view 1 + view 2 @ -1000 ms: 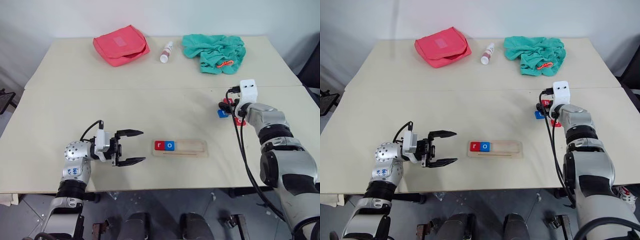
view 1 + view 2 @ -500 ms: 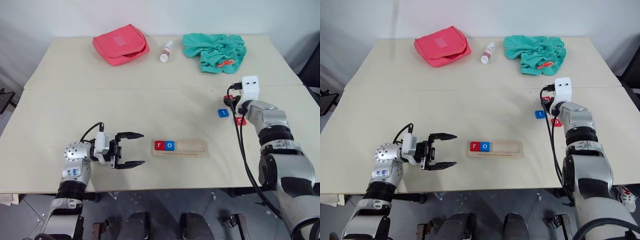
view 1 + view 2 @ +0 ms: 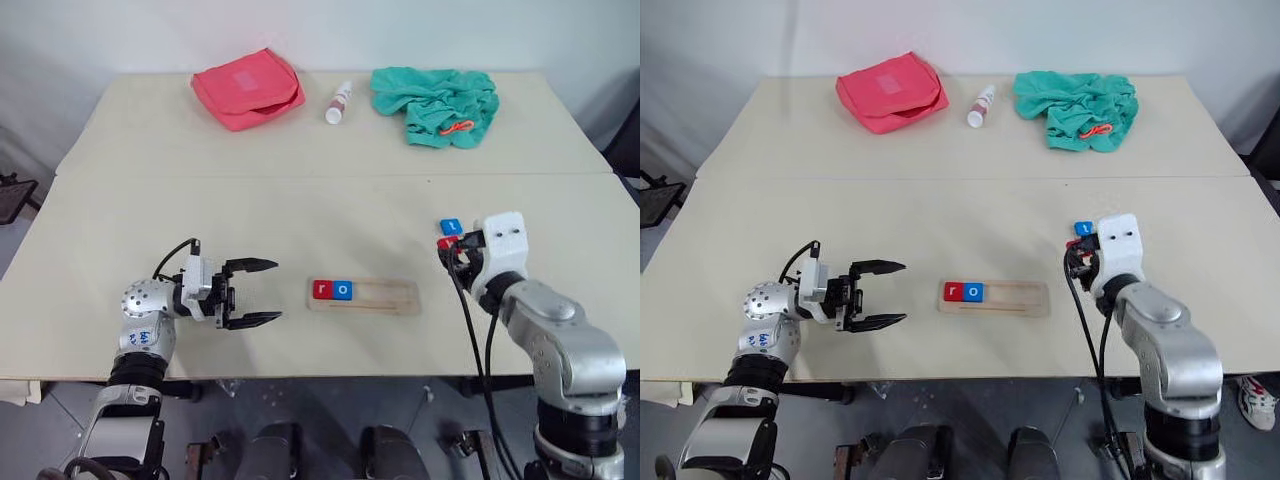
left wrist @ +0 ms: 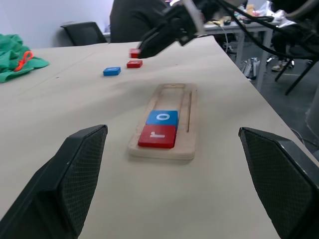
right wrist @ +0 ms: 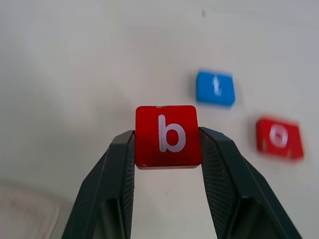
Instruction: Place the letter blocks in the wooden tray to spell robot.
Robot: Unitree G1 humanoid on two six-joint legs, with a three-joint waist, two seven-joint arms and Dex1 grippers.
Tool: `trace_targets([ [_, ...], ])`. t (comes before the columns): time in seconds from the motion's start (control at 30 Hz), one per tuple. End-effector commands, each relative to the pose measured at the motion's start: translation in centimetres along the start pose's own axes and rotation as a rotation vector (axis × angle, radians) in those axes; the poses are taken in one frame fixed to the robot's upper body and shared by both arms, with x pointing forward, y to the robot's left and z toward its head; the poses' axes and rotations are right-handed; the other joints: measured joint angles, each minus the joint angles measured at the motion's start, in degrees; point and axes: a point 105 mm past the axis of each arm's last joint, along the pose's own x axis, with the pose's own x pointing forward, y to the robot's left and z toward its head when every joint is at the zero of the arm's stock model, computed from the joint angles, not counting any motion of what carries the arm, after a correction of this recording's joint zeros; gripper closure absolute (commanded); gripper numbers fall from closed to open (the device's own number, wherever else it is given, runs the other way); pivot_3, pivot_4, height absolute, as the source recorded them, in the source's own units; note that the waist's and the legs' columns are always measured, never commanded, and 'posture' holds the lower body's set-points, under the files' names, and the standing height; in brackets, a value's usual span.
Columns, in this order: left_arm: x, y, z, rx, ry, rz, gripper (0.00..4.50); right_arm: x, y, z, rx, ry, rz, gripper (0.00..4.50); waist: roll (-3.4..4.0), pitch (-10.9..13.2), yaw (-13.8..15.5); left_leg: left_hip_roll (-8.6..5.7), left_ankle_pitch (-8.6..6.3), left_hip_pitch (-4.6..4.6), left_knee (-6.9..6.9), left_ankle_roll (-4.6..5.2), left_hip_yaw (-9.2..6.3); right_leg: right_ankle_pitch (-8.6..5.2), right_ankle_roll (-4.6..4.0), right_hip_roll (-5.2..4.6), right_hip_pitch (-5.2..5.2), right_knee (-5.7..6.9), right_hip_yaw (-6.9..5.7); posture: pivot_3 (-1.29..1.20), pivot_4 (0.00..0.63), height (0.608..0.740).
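The wooden tray [image 3: 385, 296] lies near the table's front edge, with a red r block [image 3: 322, 290] and a blue o block [image 3: 342, 290] at its left end. My right gripper [image 5: 168, 144] is shut on a red b block [image 5: 168, 135], held off the table right of the tray. Just behind it on the table lie a blue t block [image 5: 215, 88] and a red o block [image 5: 279, 138]. My left gripper [image 3: 276, 290] hovers open and empty left of the tray, pointing at it.
Along the table's far edge lie a red pouch [image 3: 248, 88], a small white bottle [image 3: 337, 102] and a crumpled green cloth [image 3: 435, 103]. The table's right edge [image 4: 249, 94] runs well to the right of the tray's far end.
My right gripper has shut on the red b block, lifted it away from the other two and drawn back toward the front edge. The left gripper has stayed put.
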Motion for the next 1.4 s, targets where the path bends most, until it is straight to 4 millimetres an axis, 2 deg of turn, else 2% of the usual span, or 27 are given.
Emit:
trace_targets([
  [0.03, -0.4, -0.2, 0.9, 0.026, -0.02, -0.067, 0.0, -1.3, -0.2, 0.6, 0.008, -0.031, -0.047, 3.04, 0.0, 0.0, 0.0, -0.03, 0.01, 0.0, 0.0, 0.01, 0.02, 0.0, 0.0, -0.01, 0.0, -0.01, 0.04, 0.0, 0.15, 0.74],
  [0.2, -0.8, -0.4, 1.1, 0.025, -0.011, -0.091, 0.0, -2.2, -0.5, -0.7, 0.072, 0.008, -0.114, 3.04, 0.0, 0.0, -0.1, 0.02, 0.02, 0.03, -0.02, -0.01, 0.02, 0.0, 0.0, 0.04, -0.02, 0.02, 0.05, 0.0, 0.15, 0.74],
  [0.4, -0.5, -0.3, 1.1, 0.029, -0.015, -0.085, 0.0, -2.3, -0.9, -1.6, 0.11, 0.026, -0.152, 3.04, -0.01, 0.0, -0.1, -0.01, 0.02, 0.04, -0.02, -0.01, 0.03, 0.0, 0.0, 0.02, -0.03, 0.04, 0.09, 0.0, 0.15, 0.74],
  [0.5, -0.3, -0.3, 1.1, 0.031, -0.017, -0.081, 0.0, -2.7, -1.1, -2.2, 0.122, 0.037, -0.155, 2.02, -0.01, 0.0, -0.1, -0.01, 0.02, 0.05, -0.03, -0.01, 0.03, 0.0, 0.0, 0.02, -0.04, 0.08, 0.09, 0.0, 0.15, 0.74],
  [0.6, -0.2, -0.4, 1.1, 0.031, -0.022, -0.08, 0.0, -2.9, -1.2, -1.9, 0.092, 0.017, -0.147, 0.98, -0.01, 0.0, -0.2, -0.02, 0.02, 0.05, -0.04, -0.01, 0.03, 0.0, 0.0, 0.02, -0.06, 0.14, 0.12, 0.0, 0.15, 0.74],
  [0.7, -0.1, -0.5, 1.0, 0.029, -0.024, -0.081, 0.0, -3.0, -1.1, -1.1, -0.04, -0.013, -0.092, 0.02, -0.01, 0.0, -0.1, -0.02, 0.02, 0.07, -0.02, 0.0, 0.06, 0.0, 0.0, 0.02, -0.06, 0.15, 0.14, 0.0, 0.15, 0.74],
  [0.87, 0.1, -0.5, 1.0, 0.032, -0.03, -0.079, 0.0, -3.8, -0.1, -0.8, -0.323, 0.023, 0.175, 0.02, -0.02, 0.0, -0.1, -0.02, 0.01, 0.09, -0.05, 0.0, 0.1, 0.0, 0.0, 0.02, -0.03, 0.08, 0.16, 0.0, 0.15, 0.74],
  [0.97, 0.2, -0.6, 1.0, 0.035, -0.033, -0.076, 0.0, -3.8, -0.8, -0.8, -0.415, 0.067, 0.261, 0.02, -0.05, 0.0, 0.0, 0.01, 0.02, 0.1, -0.03, 0.01, 0.14, 0.0, 0.0, 0.04, 0.08, -0.1, 0.12, 0.0, 0.15, 0.74],
  [1.1, 0.7, -0.8, 0.9, 0.045, -0.051, -0.066, 0.0, -2.7, -2.2, -0.3, -0.621, 0.148, 0.463, 0.02, -0.08, 0.0, 0.0, -0.01, 0.03, 0.17, -0.01, 0.09, 0.26, 0.0, 0.0, 0.0, 0.21, -0.24, 0.14, 0.0, 0.15, 0.74],
  [1.4, 1.0, -2.0, 1.0, 0.056, -0.075, -0.061, 0.0, 0.1, -4.7, 0.3, -0.761, 0.253, 0.638, 0.02, -0.11, 0.0, -0.1, 0.02, 0.03, 0.16, 0.0, 0.09, 0.19, 0.0, 0.0, -0.03, 0.22, -0.22, 0.03, 0.0, 0.15, 0.74],
])
